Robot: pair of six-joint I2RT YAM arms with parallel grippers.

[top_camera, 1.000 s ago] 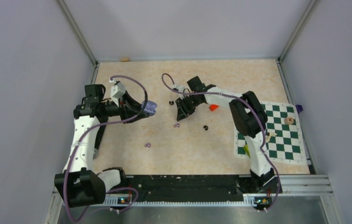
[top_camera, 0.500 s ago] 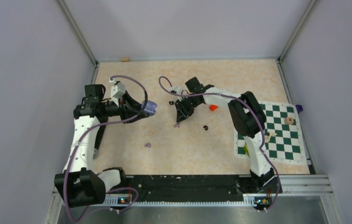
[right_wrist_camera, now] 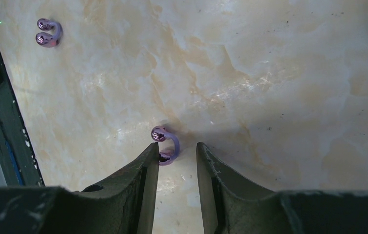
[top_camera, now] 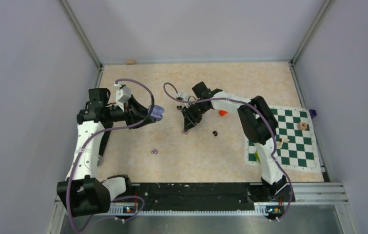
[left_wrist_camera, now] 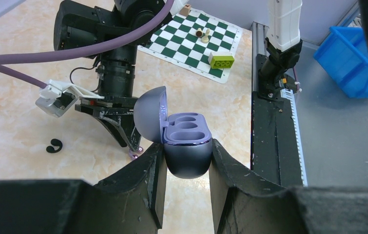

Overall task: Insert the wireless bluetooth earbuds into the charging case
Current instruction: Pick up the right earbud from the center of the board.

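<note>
Beige marbled counter (right_wrist_camera: 269, 73) free around my right jaws, tiny lilac-purple earbud (right_wrist_camera: 166, 145) between their tips, held lilac charging case (left_wrist_camera: 187, 156) well clear.

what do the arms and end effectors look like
The left arm and right arm have white links with bulky black joints; a purple cable runs along each. The left end effector and right end effector have two dark, scuffed, tapering fingers.

Lilac case (left_wrist_camera: 187, 151) open, empty; 2 lilac earbuds (right_wrist_camera: 174, 142) lie apart.
</note>
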